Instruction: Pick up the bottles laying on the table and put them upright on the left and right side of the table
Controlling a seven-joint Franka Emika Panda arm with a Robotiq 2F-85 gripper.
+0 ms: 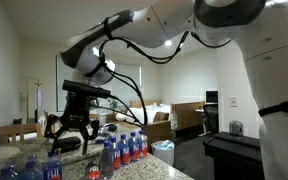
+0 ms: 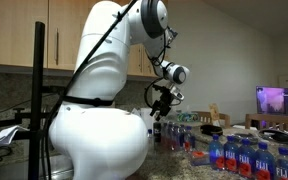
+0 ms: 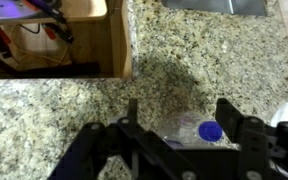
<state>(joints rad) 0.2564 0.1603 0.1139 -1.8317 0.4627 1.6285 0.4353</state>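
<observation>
One blue-capped bottle (image 3: 196, 131) lies between the two fingers (image 3: 132, 125); about five red-banded bottles (image 1: 125, 150) stand near them, exact number unclear

Bottle (image 3: 184, 128) on the table (image 3: 204, 50) between the end effector (image 3: 178, 106) fingers; other bottles (image 1: 125, 150) beside it.

Glossy white rounded arm (image 2: 99, 110), black bands at the joints, looping black cables (image 1: 134, 85), black skeletal fingers (image 3: 229, 115)
</observation>
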